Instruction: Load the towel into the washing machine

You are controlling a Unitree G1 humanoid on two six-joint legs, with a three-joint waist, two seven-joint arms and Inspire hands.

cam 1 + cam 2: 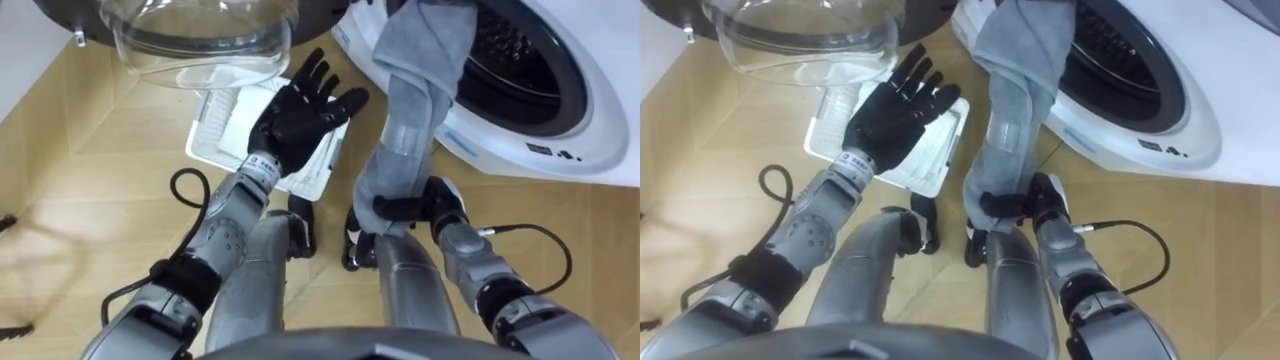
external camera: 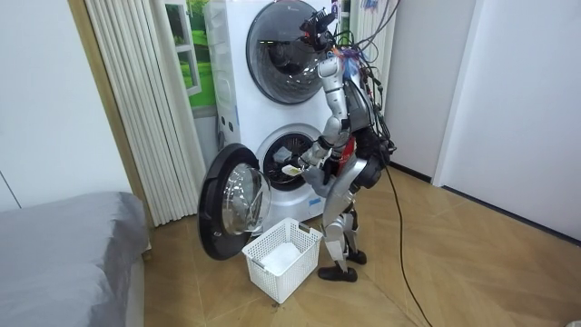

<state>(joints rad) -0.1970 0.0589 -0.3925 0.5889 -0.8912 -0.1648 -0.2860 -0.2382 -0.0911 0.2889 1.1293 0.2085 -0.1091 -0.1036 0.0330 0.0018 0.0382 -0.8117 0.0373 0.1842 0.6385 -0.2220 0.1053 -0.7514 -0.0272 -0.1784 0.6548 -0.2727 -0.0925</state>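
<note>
Task status: partly done, by my judgement.

- Towel (image 1: 405, 140), grey: the upper end lay over the rim of the drum mouth (image 1: 520, 60) of the washing machine (image 1: 560, 120). The rest hung outside, down to my right hand (image 1: 440, 200).
- Right hand: fingers clamped round the towel's lower end.
- Left hand (image 1: 300, 115): fingers straight and spread, holding nothing, above the basket (image 1: 215, 135).
- Remaining: the hanging length needed feeding into the drum.
- Door (image 1: 200, 40): glass, swung open at my left.
- Floor (image 1: 100, 170): pale wood boards; the white basket stood on it by my feet.
- Room: I stood bent before the lower machine, a second machine (image 2: 272, 45) stacked above it. A grey bed (image 2: 64, 245) was at the room view's left, and the walls were white.
</note>
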